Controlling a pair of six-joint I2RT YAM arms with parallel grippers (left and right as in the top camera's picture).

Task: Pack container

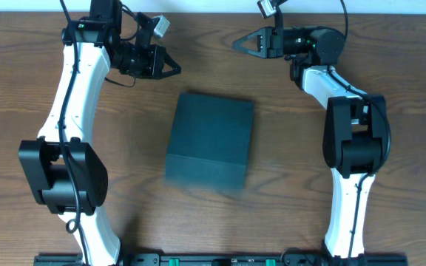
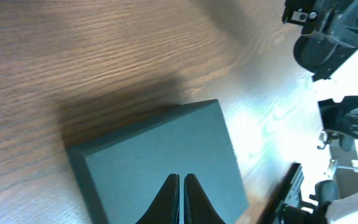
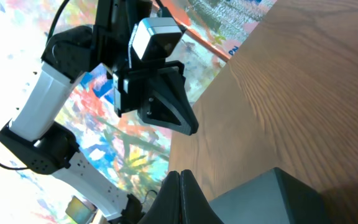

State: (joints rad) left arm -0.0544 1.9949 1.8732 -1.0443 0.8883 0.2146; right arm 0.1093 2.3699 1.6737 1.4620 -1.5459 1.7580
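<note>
- Two white-and-black robot arms stand at a brown wooden table (image 1: 43, 44), one on each side, seen from above.
- One dark teal-grey square container (image 1: 211, 140) lies flat at the middle of the table, between the two arms, turned slightly off square. Its top is flat and shut.
- Left gripper (image 1: 177, 71): its two black fingers are pressed together and hold nothing. It sits over the far part of the table, beyond the container's far left corner and clear of it, with its tip pointing toward the middle.
- Right gripper (image 1: 235, 44): its fingers are also pressed together and empty. It sits beyond the container's far right corner, well apart from it, with its tip pointing left.
- Both tips face each other across a gap of bare wood. The container lies nearer the arm bases than either tip.
- Left wrist view: the closed left gripper (image 2: 182, 180) rises from the bottom edge, with the container (image 2: 160, 155) spread across the lower middle behind the fingertips. No finger touches it.
- Right wrist view: the closed right gripper (image 3: 180, 177) shows at the bottom edge, a corner of the container (image 3: 272, 199) just right of it, and the left gripper (image 3: 191, 129) opposite.
</note>
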